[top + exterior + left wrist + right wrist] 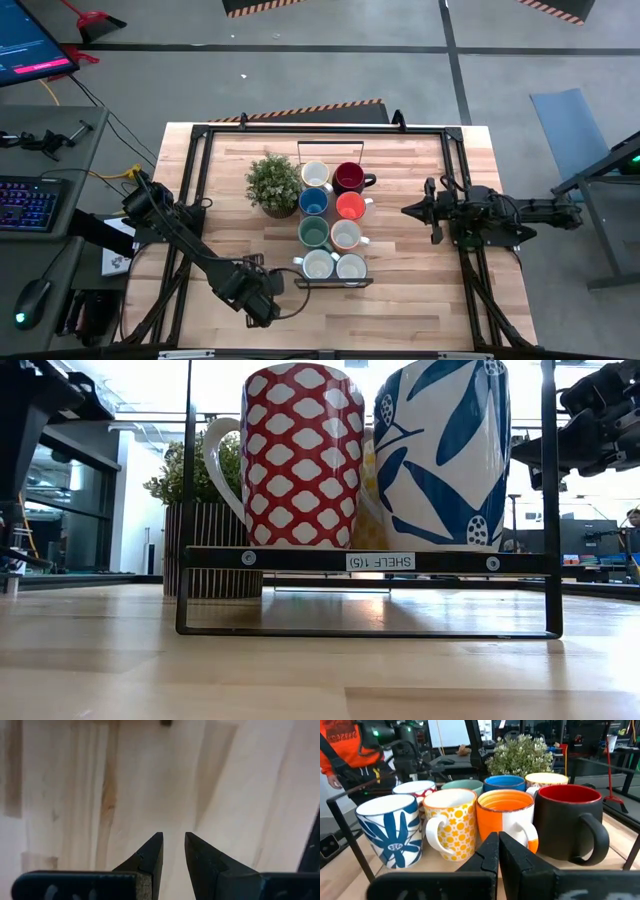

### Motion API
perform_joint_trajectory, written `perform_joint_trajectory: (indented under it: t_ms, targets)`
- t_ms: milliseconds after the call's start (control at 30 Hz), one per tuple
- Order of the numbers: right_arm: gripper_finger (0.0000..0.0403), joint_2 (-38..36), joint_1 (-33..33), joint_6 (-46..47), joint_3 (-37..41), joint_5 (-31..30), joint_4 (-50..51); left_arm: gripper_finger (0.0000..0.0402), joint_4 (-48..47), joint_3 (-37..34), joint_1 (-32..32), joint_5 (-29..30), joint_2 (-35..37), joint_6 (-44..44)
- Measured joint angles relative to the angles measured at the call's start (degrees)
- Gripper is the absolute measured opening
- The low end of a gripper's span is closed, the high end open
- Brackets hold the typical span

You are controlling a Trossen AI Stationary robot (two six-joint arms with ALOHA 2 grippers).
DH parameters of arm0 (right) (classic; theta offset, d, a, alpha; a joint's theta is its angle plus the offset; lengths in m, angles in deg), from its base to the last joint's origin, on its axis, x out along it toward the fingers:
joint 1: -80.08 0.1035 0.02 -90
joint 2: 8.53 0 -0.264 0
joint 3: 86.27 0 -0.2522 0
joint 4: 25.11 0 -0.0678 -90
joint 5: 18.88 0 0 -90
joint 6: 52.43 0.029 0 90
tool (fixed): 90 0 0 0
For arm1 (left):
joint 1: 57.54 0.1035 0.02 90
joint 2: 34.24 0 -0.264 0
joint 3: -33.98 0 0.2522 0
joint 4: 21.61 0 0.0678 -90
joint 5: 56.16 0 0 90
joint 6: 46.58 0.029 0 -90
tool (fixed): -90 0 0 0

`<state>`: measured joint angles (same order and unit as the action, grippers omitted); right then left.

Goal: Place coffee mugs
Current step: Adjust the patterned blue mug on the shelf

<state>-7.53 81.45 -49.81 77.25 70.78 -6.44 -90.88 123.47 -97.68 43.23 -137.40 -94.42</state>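
Ceramic coffee mugs (333, 221) are sitting in two rows of four inside the black wire rack (331, 283) at mid-table. We are seeing the left gripper (262, 312), fingers slightly parted and empty, hanging over bare wood off the rack's near left corner. We are judging it nearer than the right gripper (407, 211), pinched shut facing the orange mug.

Grey concrete floor (300, 75) with striped hazard tape (315, 109), and a side desk (60, 160) holding a keyboard (30, 203)

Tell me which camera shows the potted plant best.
The high view: the potted plant shows whole, left of the mugs. The right wrist view catches its foliage behind them; the low view only part; the left wrist none.
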Motion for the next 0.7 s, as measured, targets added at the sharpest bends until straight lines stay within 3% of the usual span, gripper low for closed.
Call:
perform_joint_trajectory:
  t_ms: [400,700]
  targets:
    - [0.0000,0.89,0.00,7.84,0.00,0.00,0.07,0.0071,10.38,0.00,0.00,0.00,0.00,0.02]
    - [0.0000,0.89,0.00,7.85,0.00,-0.02,0.08,0.0071,18.81,0.00,0.00,0.00,0.00,0.02]
